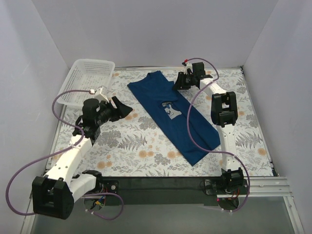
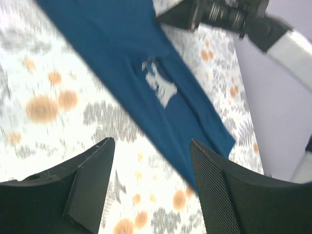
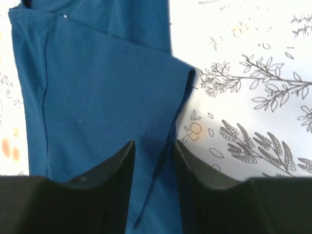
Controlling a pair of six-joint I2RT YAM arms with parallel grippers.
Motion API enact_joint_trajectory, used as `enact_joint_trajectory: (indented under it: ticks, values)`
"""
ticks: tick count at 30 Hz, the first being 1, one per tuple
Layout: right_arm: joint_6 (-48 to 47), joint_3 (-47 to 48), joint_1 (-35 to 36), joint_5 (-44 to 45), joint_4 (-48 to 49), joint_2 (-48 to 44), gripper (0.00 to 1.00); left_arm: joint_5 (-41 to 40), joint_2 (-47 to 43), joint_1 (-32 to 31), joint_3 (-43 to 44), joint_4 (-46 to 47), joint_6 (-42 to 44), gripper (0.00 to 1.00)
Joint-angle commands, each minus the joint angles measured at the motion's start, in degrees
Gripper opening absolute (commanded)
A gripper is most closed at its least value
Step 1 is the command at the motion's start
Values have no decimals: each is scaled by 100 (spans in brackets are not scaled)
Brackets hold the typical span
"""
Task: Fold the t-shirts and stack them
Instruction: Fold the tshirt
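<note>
1. Right claw [image 3: 153,158]: the fingers sit close together at the t-shirt's [image 3: 97,97] sleeve hem. We cannot tell whether they pinch the cloth.
2. Left claw [image 2: 152,175]: fingers wide apart and empty, above the bench [image 2: 58,73] beside the t-shirt.
3. We see the t-shirt lying flat and diagonal mid-bench, print upward.
4. Basket [image 1: 85,80]: far-left corner.

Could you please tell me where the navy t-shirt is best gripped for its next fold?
Probably the near end of the t-shirt. It lies flat as a long diagonal strip, so only edges offer a pinch. Come from above at that end's corners; the right end effector is down and closing at the far edge.
</note>
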Motion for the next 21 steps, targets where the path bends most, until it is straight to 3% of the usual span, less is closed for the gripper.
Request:
enact_joint_trajectory:
  ticks: [1,2,8,11,16,21]
  values:
    - [312,173,58,24,-88,320,33,403,-579,-40,-643,-177,-477,58]
    - [330,173,58,-20,-88,364,25,456,-660,-48,-923,-133,-539,59]
    - [453,103,6,-169,-79,355,3,746,-1003,-119,-1426,8,-865,58]
    - [541,-29,-134,-345,-44,224,1,816,-995,-189,-1558,113,-900,58]
    - [567,-1107,-512,-302,359,-382,1,913,-609,-522,-1699,333,-927,58]
    - [551,-2181,-1083,-126,738,-1138,1,730,94,-1479,-1629,1035,-892,58]
